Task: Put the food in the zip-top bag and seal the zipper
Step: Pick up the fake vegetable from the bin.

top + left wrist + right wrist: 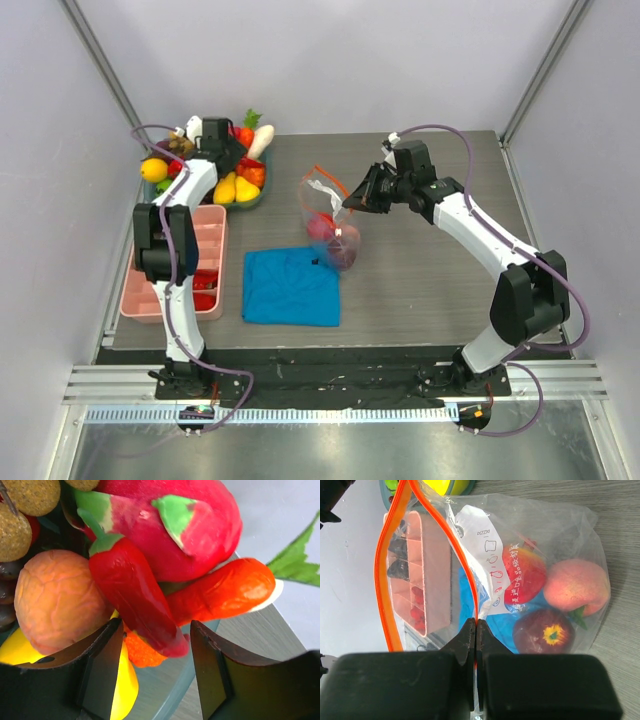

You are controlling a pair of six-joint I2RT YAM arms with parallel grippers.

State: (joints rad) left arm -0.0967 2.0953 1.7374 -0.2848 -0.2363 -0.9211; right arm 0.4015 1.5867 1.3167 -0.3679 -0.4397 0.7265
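Our left gripper (155, 645) is wide around the red chili (132, 595), upper left; we should squeeze its middle gently while our right gripper (476, 630) pinches the zipper (382, 580).

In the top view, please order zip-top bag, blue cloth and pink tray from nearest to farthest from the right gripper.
1. zip-top bag: pinched by the right gripper.
2. blue cloth: below the bag in view.
3. pink divided tray: far left.

zip-top bag (560, 535): clear crinkled glossy plastic | cloth (290, 287): matt blue fabric | table (430, 270): grey wood-grain, matt
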